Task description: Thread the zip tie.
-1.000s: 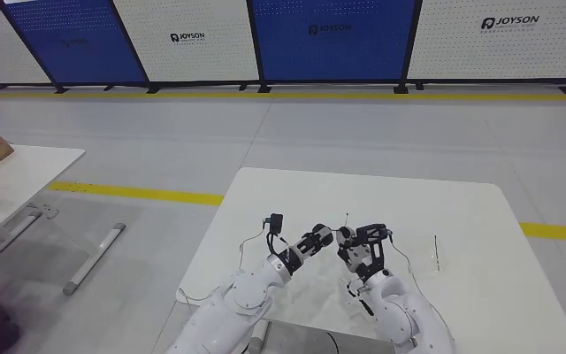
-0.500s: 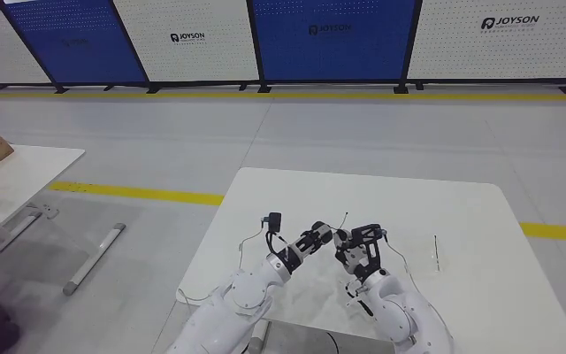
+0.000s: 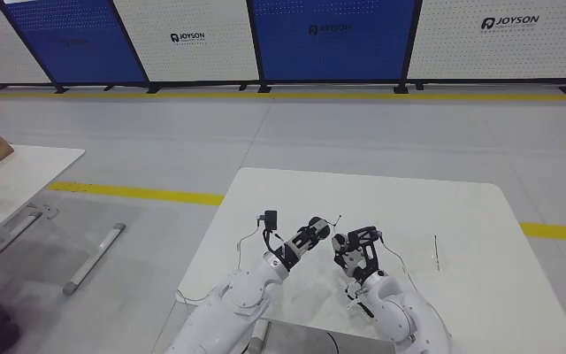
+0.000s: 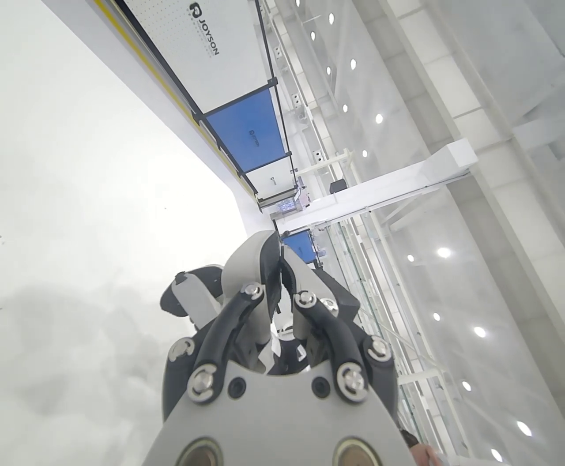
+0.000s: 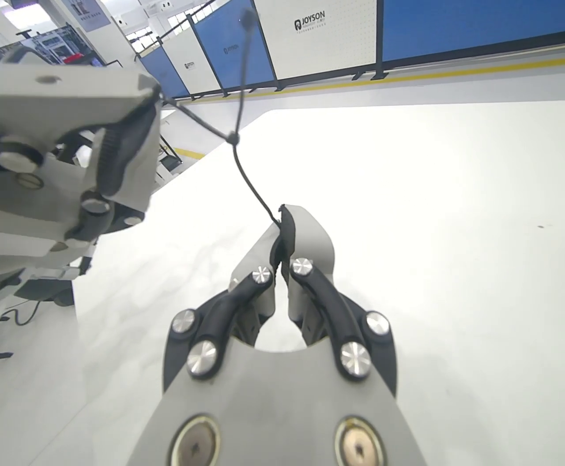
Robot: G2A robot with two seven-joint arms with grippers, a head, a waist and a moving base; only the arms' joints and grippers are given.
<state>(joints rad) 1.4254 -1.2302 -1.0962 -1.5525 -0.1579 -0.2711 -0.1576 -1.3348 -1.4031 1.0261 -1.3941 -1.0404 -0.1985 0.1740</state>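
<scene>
Black and thin, a plastic zip tie [image 5: 247,178] hangs in the air between the two arms, over the near middle of the white surface [image 3: 460,203]. The jaws of the right arm [image 3: 389,296] are pressed together on one end of it, and the strap rises out of their tips in a gentle curve. A little way up, the strap meets a small dark block [image 5: 232,140], and two further strands leave that block. One runs sideways into the jaws of the left arm [image 3: 256,283]. The other stands free and ends in a slightly thicker tip [image 5: 247,18]. The left arm's jaws are likewise closed, pinching their strand between dark pads [image 4: 271,267]. Whether the strands belong to one tie or two cannot be told. The two sets of jaws sit near each other. Well apart, on the right arm's side, a slim strip [image 3: 436,251] lies flat on the surface. Blue and white panels [image 3: 336,40] stand behind a yellow floor line [image 3: 309,95].
</scene>
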